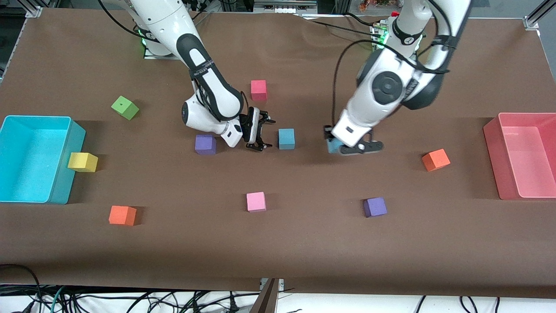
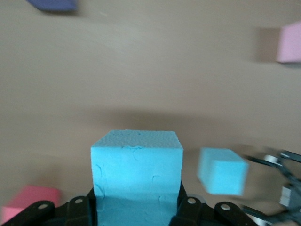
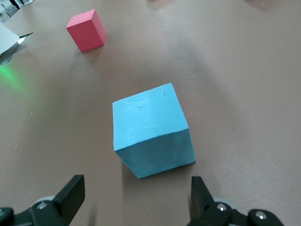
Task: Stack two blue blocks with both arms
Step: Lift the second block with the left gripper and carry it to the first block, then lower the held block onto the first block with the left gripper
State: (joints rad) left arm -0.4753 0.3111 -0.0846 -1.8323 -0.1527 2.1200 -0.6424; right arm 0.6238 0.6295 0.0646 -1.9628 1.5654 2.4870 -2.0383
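Blue block (image 2: 136,169) clamped by left gripper (image 2: 136,207) | right gripper (image 1: 259,130) spread beside second blue block (image 1: 286,138)

One blue block (image 1: 286,138) sat on the bench (image 1: 304,243) near its middle, with the right claw (image 1: 259,134) just beside it toward the right arm's end. The second blue block (image 2: 137,169) sat between the left claw's (image 1: 354,148) fingers, toward the left arm's end.

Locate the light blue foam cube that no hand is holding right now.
In the front view the free light blue foam cube sits mid-table, just beside the right hand, whose fingers are open, with the red foam cube farther from the camera.
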